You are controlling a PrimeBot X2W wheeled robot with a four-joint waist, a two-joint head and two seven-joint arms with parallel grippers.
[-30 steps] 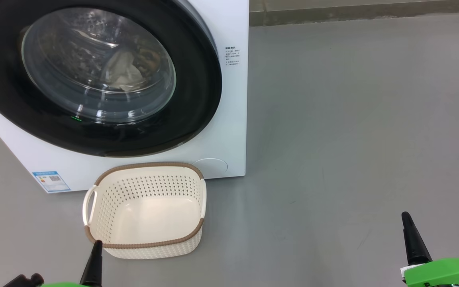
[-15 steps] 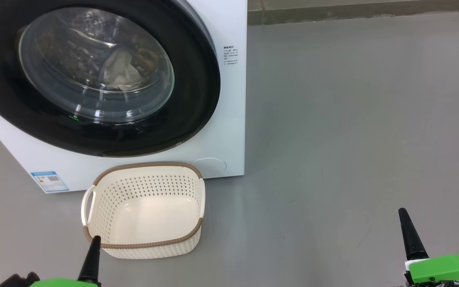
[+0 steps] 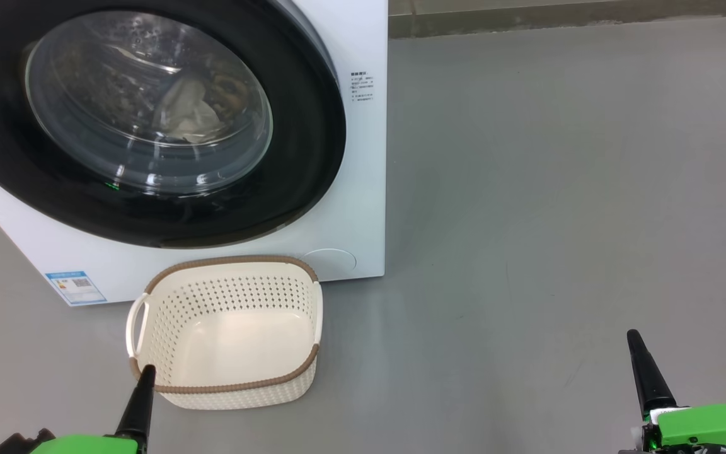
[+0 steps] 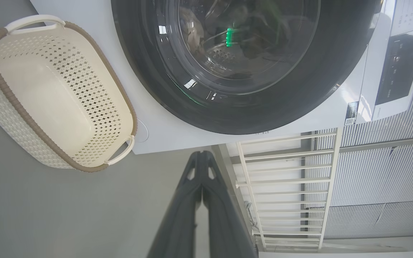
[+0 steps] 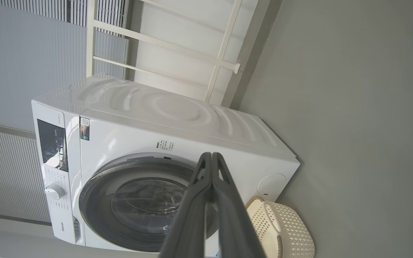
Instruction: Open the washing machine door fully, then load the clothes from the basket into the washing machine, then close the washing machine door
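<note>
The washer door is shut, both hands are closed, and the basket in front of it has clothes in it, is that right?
No. The basket is empty, as the head view shows; the clothes sit behind the glass of the washing machine door. The door is shut, and the left hand and right hand are closed.

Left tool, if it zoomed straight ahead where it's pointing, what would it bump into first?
Probably the washing machine door, at its black rim. In the left wrist view the left tool aims there, with the basket off to one side. Depth is unclear.
</note>
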